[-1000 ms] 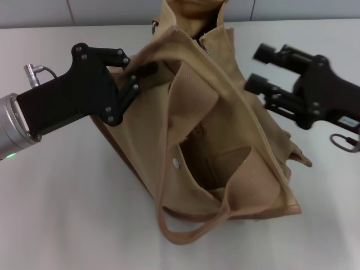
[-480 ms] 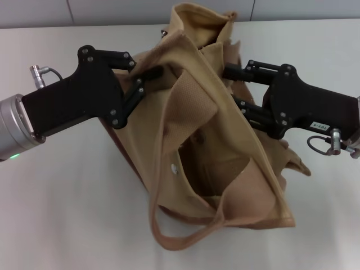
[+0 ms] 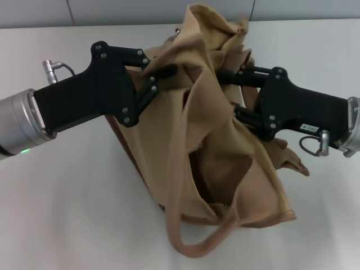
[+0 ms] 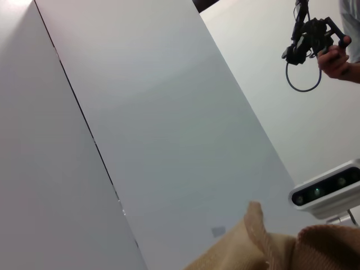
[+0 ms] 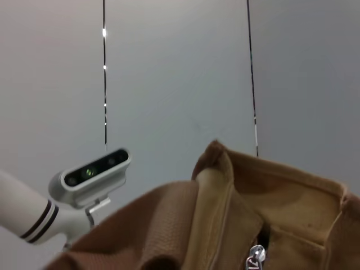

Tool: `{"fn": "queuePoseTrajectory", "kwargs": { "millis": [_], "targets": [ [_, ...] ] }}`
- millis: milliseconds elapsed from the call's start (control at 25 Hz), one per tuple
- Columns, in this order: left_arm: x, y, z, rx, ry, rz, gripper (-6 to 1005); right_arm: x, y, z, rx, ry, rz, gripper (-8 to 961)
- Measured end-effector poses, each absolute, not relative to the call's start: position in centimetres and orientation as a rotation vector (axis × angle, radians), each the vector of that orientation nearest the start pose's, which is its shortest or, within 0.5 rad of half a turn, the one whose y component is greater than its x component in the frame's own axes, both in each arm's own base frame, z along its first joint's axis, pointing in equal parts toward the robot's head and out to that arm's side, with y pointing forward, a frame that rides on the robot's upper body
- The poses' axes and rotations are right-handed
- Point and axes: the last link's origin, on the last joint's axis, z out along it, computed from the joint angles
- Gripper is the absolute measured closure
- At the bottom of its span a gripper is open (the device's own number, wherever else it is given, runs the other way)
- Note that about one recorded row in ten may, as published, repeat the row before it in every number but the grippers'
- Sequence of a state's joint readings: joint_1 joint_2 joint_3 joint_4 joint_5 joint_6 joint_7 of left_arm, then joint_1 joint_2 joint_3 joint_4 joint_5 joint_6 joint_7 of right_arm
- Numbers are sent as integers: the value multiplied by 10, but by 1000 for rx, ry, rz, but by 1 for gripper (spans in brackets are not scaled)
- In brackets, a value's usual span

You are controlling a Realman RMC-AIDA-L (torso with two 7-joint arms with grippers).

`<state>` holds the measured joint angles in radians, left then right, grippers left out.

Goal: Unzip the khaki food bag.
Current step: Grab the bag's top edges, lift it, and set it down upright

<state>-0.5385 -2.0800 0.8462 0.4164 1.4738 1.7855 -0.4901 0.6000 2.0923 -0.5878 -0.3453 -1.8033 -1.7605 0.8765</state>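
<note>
The left gripper (image 3: 169, 73) comes in from the left, its fingers pinching the upper left edge of the khaki food bag (image 3: 219, 152), further right than half a second ago. The bag stands crumpled on the white table (image 3: 67, 202) between the arms, more bunched at the top than before, one handle (image 3: 191, 247) drooping in front. The right gripper (image 3: 228, 93) has pushed deeper into the bag's top right; its fingers are partly open
</note>
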Motion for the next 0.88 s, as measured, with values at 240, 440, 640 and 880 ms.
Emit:
{"fn": "queuePoseTrajectory", "kwargs": {
  "millis": [240,440,640,880],
  "targets": [
    [-208,310,-5,-2360,438,-1176,945,216,316,-28,-2620,147,1195,467],
    [-208,310,-6,-2365,439,-1172,945,208,324,-34,-2633,164,1192,556],
    [-207,310,-7,-2367,440,-1170,945,201,329,-42,-2679,178,1164,646],
    [-206,311,-6,-2366,447,-1170,945,200,329,-40,-2662,185,1189,739]
  ]
}}
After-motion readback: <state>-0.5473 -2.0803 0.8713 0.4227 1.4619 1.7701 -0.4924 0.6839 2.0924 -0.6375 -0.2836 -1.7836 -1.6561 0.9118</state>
